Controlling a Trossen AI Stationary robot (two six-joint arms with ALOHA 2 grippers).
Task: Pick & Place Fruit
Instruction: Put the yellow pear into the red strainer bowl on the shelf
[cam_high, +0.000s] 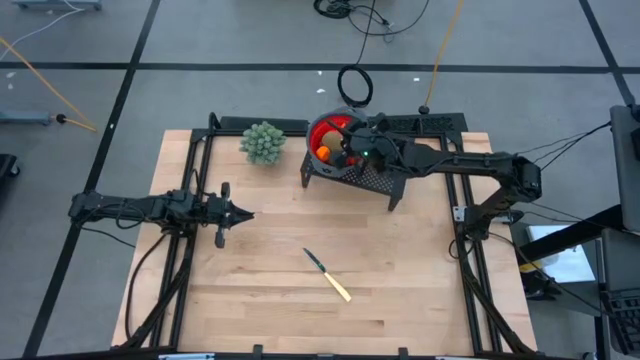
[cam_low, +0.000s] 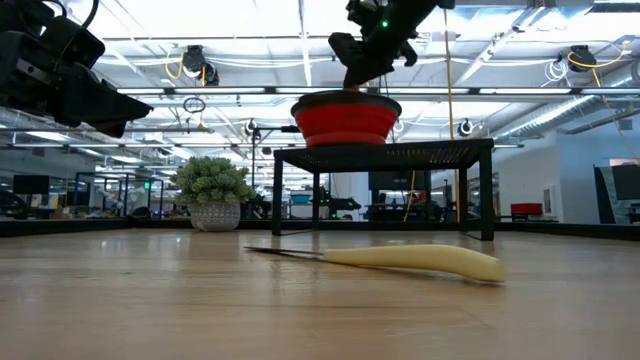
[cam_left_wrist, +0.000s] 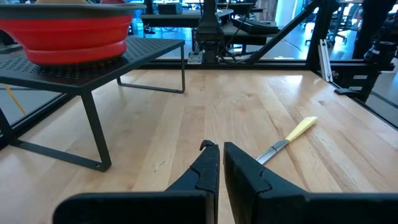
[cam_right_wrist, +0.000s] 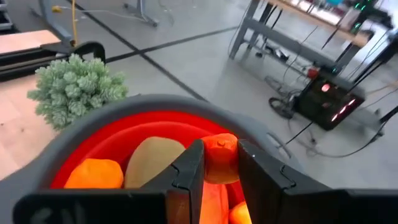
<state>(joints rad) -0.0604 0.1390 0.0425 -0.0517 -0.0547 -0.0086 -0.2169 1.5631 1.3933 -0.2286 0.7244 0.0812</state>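
High view: right gripper (cam_high: 350, 150) hung over the red bowl (cam_high: 322, 128) on the black rack (cam_high: 372, 178); left gripper (cam_high: 243, 214) waited over the bench (cam_high: 300, 310), fingers closed and empty. Low view: the knife (cam_low: 400, 260) lay on the bench before the rack. Right wrist view: fingers (cam_right_wrist: 186, 171) gripped an orange fruit piece (cam_right_wrist: 221, 158) above the bowl, a brown piece (cam_right_wrist: 152, 158) beside it.

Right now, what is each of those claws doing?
Left gripper: shut, empty, over the table.
Right gripper: closed on an orange fruit piece over the red bowl.
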